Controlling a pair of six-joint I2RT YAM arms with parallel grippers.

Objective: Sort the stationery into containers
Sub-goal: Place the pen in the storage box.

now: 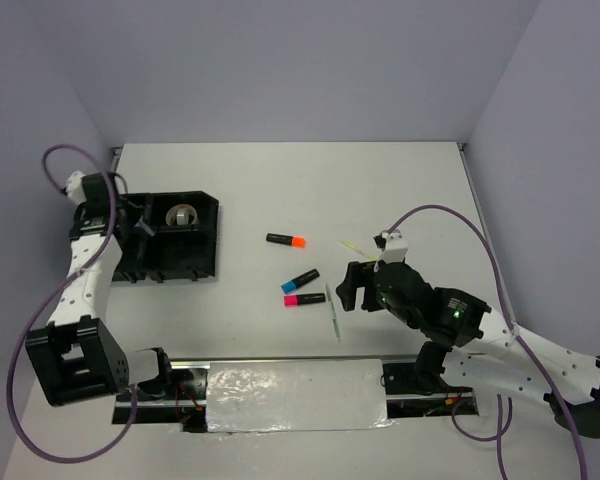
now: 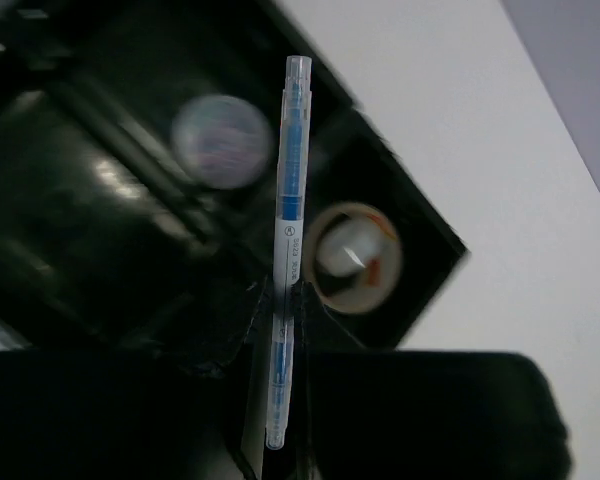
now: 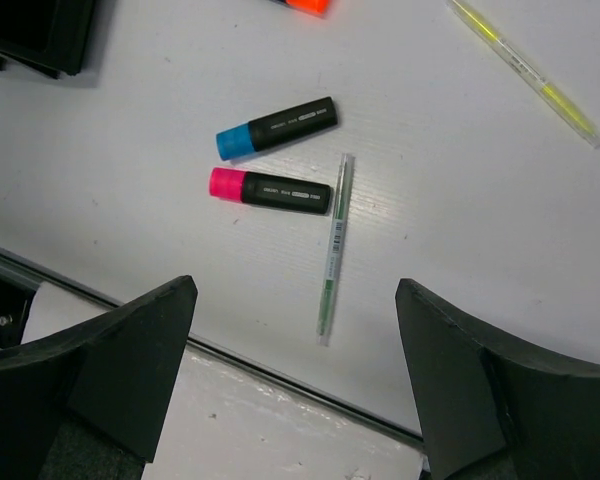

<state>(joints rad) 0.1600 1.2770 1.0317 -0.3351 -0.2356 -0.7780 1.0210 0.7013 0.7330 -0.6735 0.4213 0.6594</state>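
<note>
Left claw [image 2: 282,325]: clamped shut on a slim clear pen with a blue core [image 2: 292,180]. It grips the pen near its lower end, so most of the barrel stands out over the tray.
Tray: the black plastic four-compartment tray [image 1: 216,255] sits at left centre of the overhead frame. A pale tape roll [image 1: 183,215] lies in its upper right compartment. A second round shape near it in the left wrist view is too blurred to name.
Why held there: the pen hangs over the tray, apparently lined up for a drop. Which compartment lies beneath it cannot be told.
Right claw [image 3: 295,290]: jaws spread wide and holding nothing, poised over the loose items, likely ready for the next pick.
On the white counter [image 1: 400,190]: a black highlighter with a blue end [image 3: 277,128] and a black highlighter with a pink end [image 3: 270,189] lie side by side at mid-frame. A thin pale-green pen [image 3: 334,250] lies just beside the pink one's black end.
Farther off: a black highlighter with an orange end [image 1: 286,240] lies above them, and a thin yellow pen [image 3: 525,70] is at the upper right of the right wrist frame.
Progress: by the look of it, five pieces await sorting.
</note>
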